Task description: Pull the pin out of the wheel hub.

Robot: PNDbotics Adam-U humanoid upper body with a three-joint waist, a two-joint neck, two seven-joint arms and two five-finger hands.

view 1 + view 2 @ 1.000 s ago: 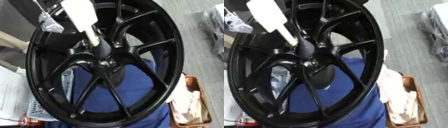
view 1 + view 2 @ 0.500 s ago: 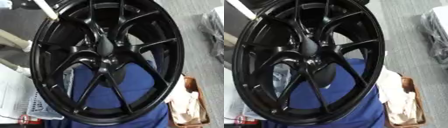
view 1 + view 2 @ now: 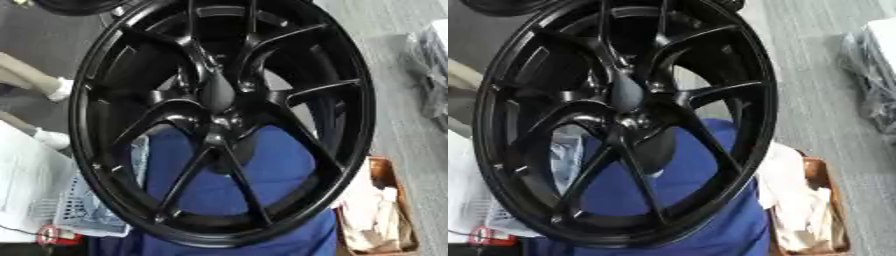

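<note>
Wheel hub: we see the hub [image 3: 219, 120] near the middle of the frame, a little left of centre, where the black spokes meet.
Pin: we cannot tell if one sits inside the dark centre of the hub.
Wheel: the black wheel [image 3: 350, 75] fills most of the frame, upright and tilted, its face toward us.
Hands: neither robot hand shows in the two views, so we cannot tell their state, nor which one is nearer to the hub.
Axis: we judge that the pin would come out along the hub axis, toward the camera.
Surroundings: blue cloth [image 3: 280, 175] lies behind the lower spokes; a brown box [image 3: 385, 172] is at lower right.
</note>
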